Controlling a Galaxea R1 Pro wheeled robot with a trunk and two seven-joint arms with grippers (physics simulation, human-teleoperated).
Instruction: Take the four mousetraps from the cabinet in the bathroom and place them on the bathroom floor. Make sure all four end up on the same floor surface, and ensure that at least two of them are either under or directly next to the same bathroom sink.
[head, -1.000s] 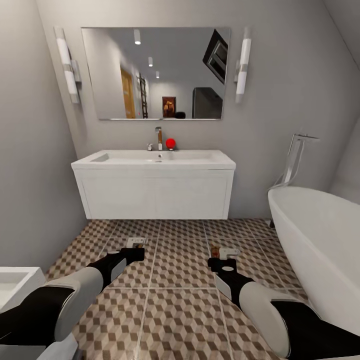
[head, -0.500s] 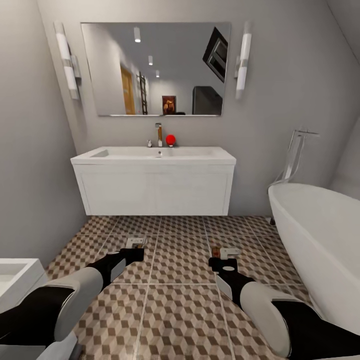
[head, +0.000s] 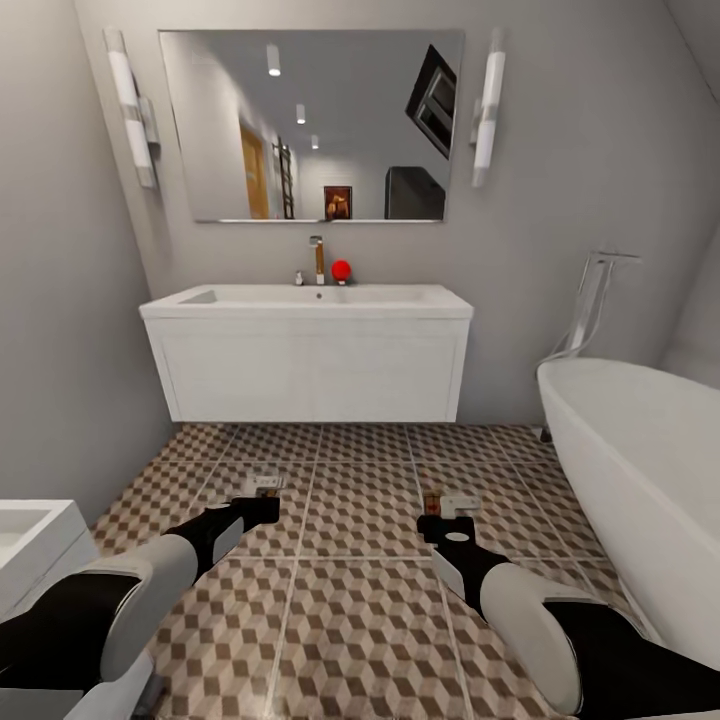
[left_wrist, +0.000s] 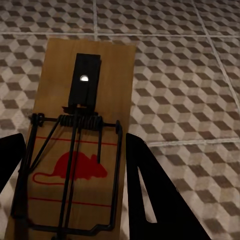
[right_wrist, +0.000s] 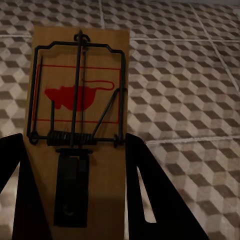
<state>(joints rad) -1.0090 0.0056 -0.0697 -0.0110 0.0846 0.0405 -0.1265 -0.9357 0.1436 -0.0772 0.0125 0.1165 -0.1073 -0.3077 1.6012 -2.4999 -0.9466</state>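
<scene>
My left gripper (head: 267, 504) is shut on a mousetrap (head: 266, 484), held low over the cube-patterned bathroom floor (head: 362, 500) in front of the sink (head: 310, 297). In the left wrist view the wooden mousetrap (left_wrist: 82, 145), with its wire spring and red mouse print, sits between the dark fingers (left_wrist: 150, 200). My right gripper (head: 447, 522) is shut on a second mousetrap (head: 452, 504), near the sink's right end. The right wrist view has that mousetrap (right_wrist: 77, 130) clamped between the fingers (right_wrist: 147, 195). The cabinet is out of view.
The white vanity hangs on the back wall with open floor beneath it, a chrome tap (head: 319, 262) and a red ball (head: 341, 268) on top, and a mirror (head: 310, 125) above. A white bathtub (head: 640, 440) fills the right side. A white unit (head: 25, 545) stands at the lower left.
The head view has shifted slightly, and the vanity and mirror now sit a little higher and larger. Both grippers keep the same hold on their mousetraps.
</scene>
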